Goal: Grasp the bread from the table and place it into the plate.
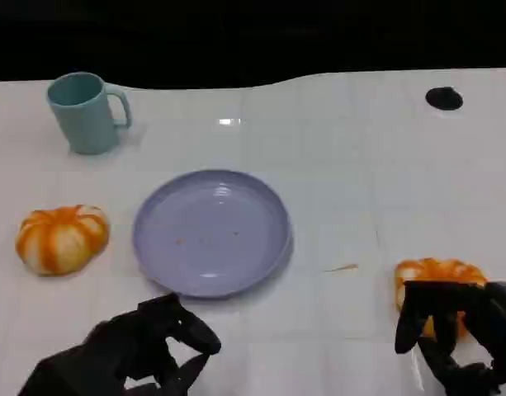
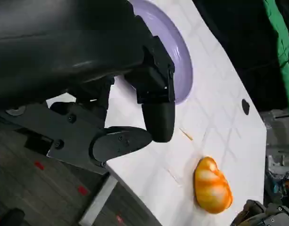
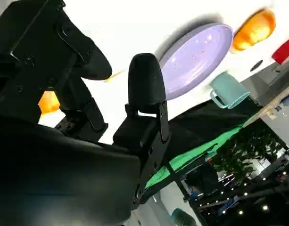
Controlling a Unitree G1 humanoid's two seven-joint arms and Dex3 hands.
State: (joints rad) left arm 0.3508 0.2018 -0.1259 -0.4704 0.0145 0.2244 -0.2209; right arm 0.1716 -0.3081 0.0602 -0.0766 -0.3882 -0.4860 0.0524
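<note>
Table (image 1: 352,165): white, carries all items.
Plate (image 1: 211,231): lavender, centre, holds only crumbs.
Left hand (image 1: 137,351): near left, fingers loosely curled, holds nothing.
Right hand (image 1: 455,330): near right, fingers nearly closed over bread, grasp not confirmed; cannot tell contact.
Mug (image 1: 86,111): teal, far left.
Bread (image 1: 438,285): near right, on table, partly under right hand.
Second bread (image 1: 63,238): left of plate.
Risk: rounded loaf may slip or get pushed off near edge if fingers close off-centre.
</note>
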